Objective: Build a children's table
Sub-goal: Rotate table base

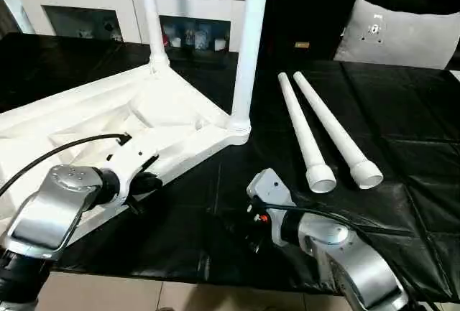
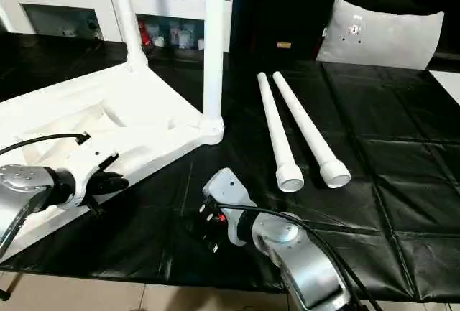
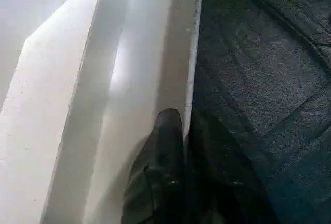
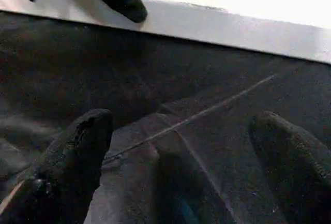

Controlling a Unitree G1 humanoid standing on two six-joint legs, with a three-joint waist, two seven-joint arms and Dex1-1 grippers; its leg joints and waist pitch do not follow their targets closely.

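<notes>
The white tabletop (image 1: 165,110) lies upside down on the black-covered table, at the left. Two white legs stand upright in its sockets, one at the far corner (image 1: 149,16) and one at the right corner (image 1: 248,45). Two loose legs (image 1: 302,124) (image 1: 334,128) lie side by side to the right. My left gripper (image 1: 147,182) is shut on the tabletop's near rim (image 3: 155,53), one finger (image 3: 168,131) on the white inner side and the other outside. My right gripper (image 4: 181,141) hovers open over the black cover (image 4: 207,79), facing that rim, nothing between its fingers.
A grey-white pillow-like bag (image 1: 399,34) leans at the back right. White cabinets (image 1: 108,9) stand behind the table. The table's front edge (image 1: 180,279) runs just below my arms. A black cable (image 1: 65,149) arcs over the tabletop to my left wrist.
</notes>
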